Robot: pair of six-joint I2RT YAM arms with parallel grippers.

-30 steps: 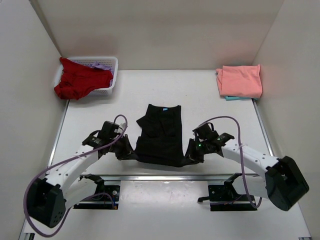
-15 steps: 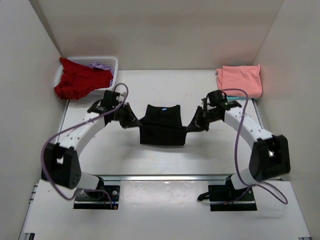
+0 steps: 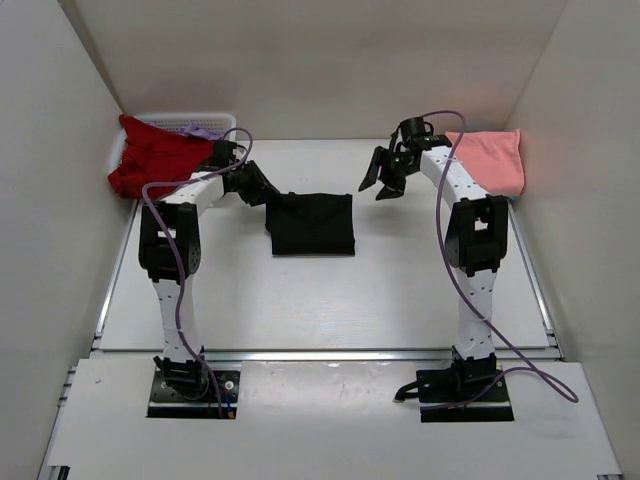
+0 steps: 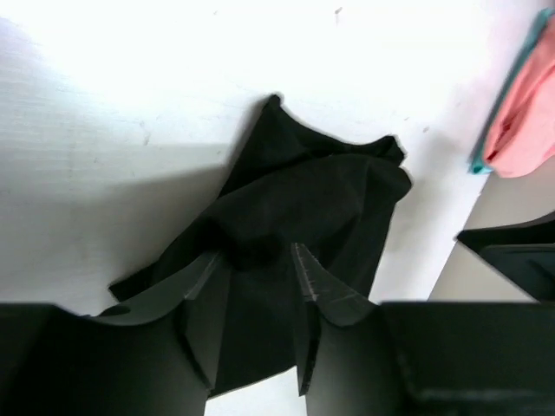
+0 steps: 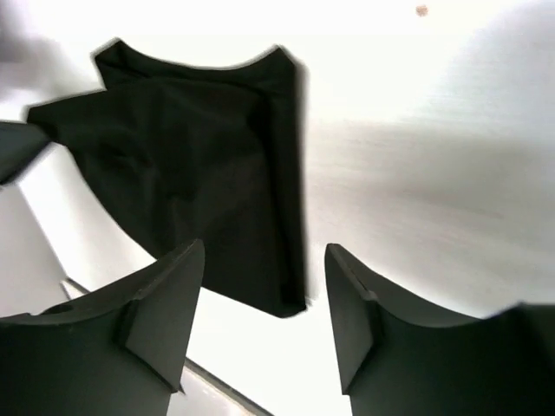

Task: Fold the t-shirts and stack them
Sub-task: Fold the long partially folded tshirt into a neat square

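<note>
Black, red, salmon-pink: three t-shirts on one desk (image 3: 400, 290).
The black t-shirt (image 3: 315, 225) lies folded mid-desk, the left end effector (image 3: 266, 200) opening at its far left corner; the right end effector (image 3: 381, 184) hangs spread wide near its right side. The red t-shirt (image 3: 155, 160) drapes over the one white basket (image 3: 170, 117) (far left corner); the salmon-pink t-shirt (image 3: 487, 160) sits folded far right.

white table (image 3: 400, 290), plain pale walls (image 3: 320, 70) on three sides, bright even light
</note>
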